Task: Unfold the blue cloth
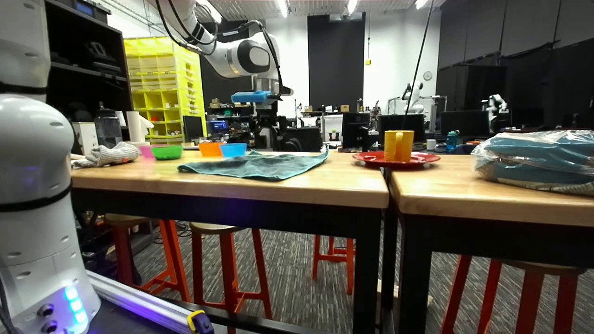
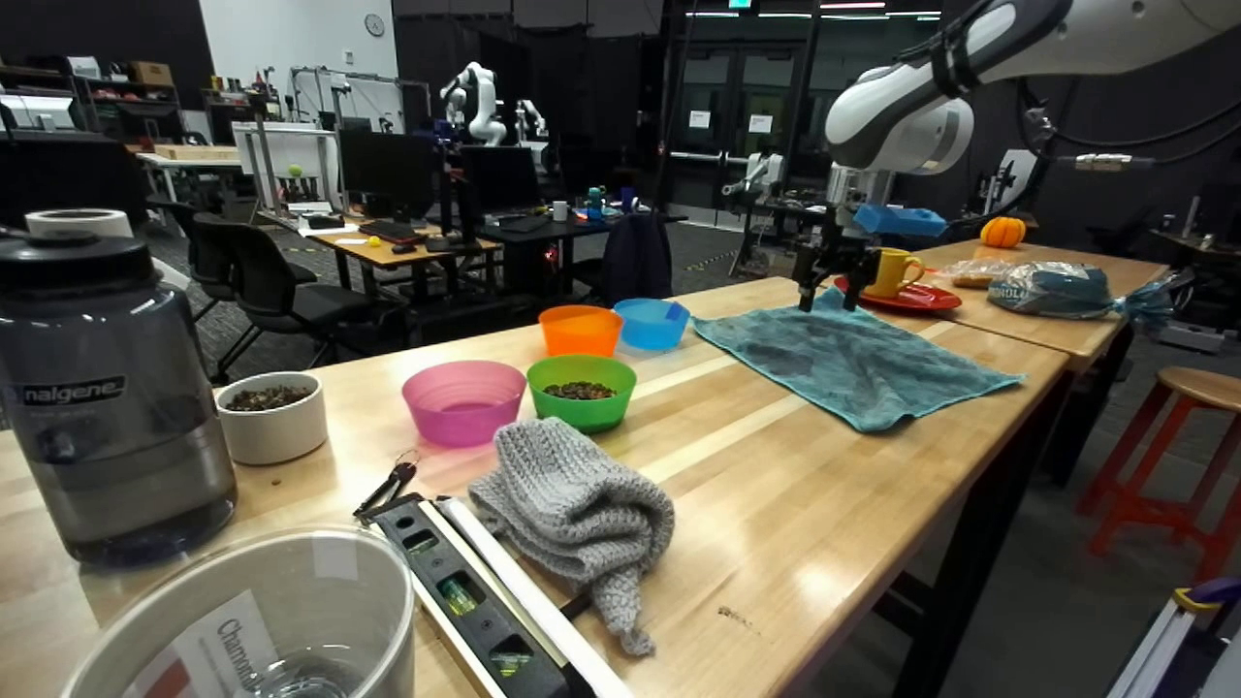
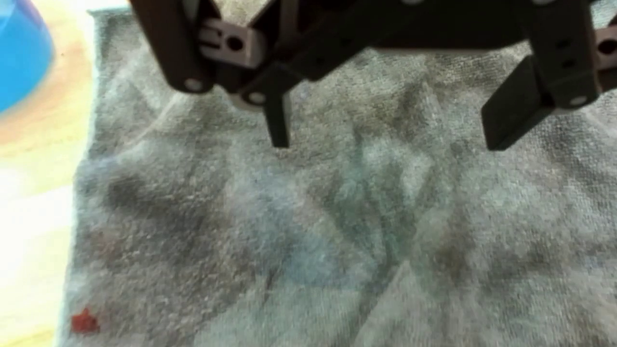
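Note:
The blue cloth (image 2: pixel 843 359) lies mostly spread on the wooden table, with wrinkles and darker patches. In an exterior view the cloth (image 1: pixel 260 166) has one corner turned up at its right end. My gripper (image 2: pixel 829 301) points down over the far part of the cloth. In the wrist view the gripper (image 3: pixel 388 145) comes in from the top, its fingers wide apart with nothing between them. The cloth (image 3: pixel 231 217) fills most of that view, with soft folds below the fingertips. The fingertips are above it, not touching it.
An orange bowl (image 2: pixel 580 332) and a blue bowl (image 2: pixel 652 323) stand beside the cloth. A yellow mug (image 2: pixel 890 273) on a red plate (image 2: pixel 916 299) is close beyond it. A plastic-wrapped bundle (image 1: pixel 540 157) lies on the adjoining table. A grey knitted cloth (image 2: pixel 582 504) lies farther along.

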